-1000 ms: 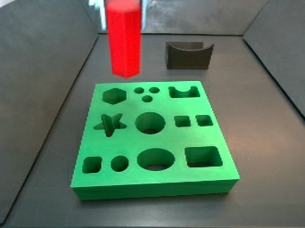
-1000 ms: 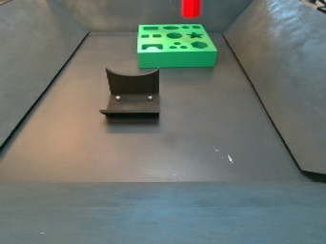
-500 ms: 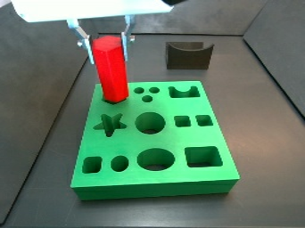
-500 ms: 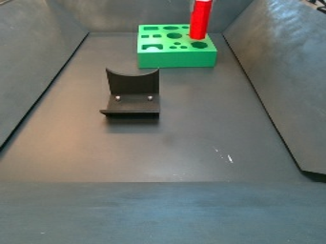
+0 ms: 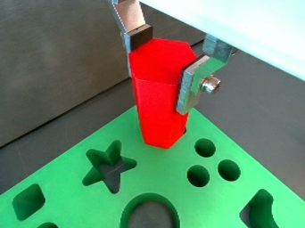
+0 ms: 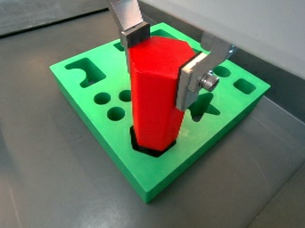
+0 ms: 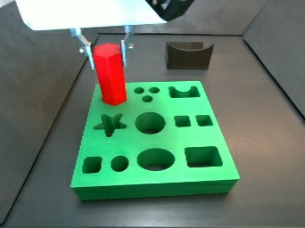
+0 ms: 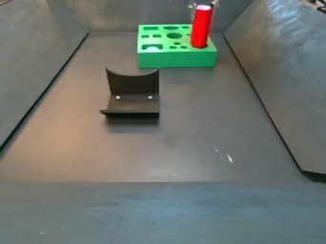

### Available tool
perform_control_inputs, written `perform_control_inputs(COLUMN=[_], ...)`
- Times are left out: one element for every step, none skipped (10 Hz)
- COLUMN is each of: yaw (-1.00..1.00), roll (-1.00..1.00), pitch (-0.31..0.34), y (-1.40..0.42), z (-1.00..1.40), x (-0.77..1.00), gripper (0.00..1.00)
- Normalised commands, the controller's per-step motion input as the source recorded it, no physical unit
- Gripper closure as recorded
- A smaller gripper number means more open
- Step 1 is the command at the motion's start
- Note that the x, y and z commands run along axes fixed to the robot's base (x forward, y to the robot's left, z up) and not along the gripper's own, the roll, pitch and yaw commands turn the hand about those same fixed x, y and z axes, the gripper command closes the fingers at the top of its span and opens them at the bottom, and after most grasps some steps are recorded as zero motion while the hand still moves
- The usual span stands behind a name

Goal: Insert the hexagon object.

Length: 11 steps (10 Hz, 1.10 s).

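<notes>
your hexagon object stands upright with its foot at, but not yet in, the hexagonal hole at a corner of the green board; in a wrist view the dark rim of the hole shows around its base. all of the prism is above the board surface, so i judge the insertion not yet begun.

the gripper is grasping the hexagon object near its top, one silver finger on each of two opposite sides, the pads pressed to the red plastic. the piece hangs straight down from the gripper, its long axis vertical but slightly off the hole, toward the star. that is the relation your next move turns on: the remaining travel looks to be straight down along that axis, after a small sideways correction away from the star. watch for the flats binding on the hole's walls if the prism tilts.

counting: one hexagon object, one green board, one gripper. in a side view the board shows twelve other cut-outs, all empty: three small round holes together, a notched one, a star, a large round one, two small squares, a large oval, a large square and two small ones along the near edge.

the board sits toward the far edge of the desk. the fixture, one only, stands well apart from it, nearer the desk's middle.
</notes>
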Motion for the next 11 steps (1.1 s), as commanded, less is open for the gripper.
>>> perform_control_inputs(yaw=[0.0, -0.05, -0.19, -0.39, -0.43, -0.19, -0.13, -0.04, -0.07, -0.12, 0.0], roll=[0.0, 0.0, 0.0, -0.01, -0.04, -0.09, -0.17, -0.06, 0.0, 0.01, -0.08], pitch=[0.0, 0.06, 0.083, 0.059, 0.03, 0.0, -0.043, -0.091, -0.119, -0.147, -0.171], y=[0.27, 0.29, 0.17, 0.12, 0.15, 0.09, 0.07, 0.0, -0.07, -0.09, 0.0], z=[-0.28, -0.3, -0.45, -0.53, -0.55, -0.68, -0.91, -1.0, -1.0, -0.84, -0.35], x=[-0.1, 0.0, 0.21, 0.21, 0.09, 0.01, 0.0, 0.0, 0.0, 0.0, 0.0], gripper=[1.0, 1.0, 1.0, 1.0, 1.0, 1.0, 1.0, 1.0, 1.0, 1.0, 1.0])
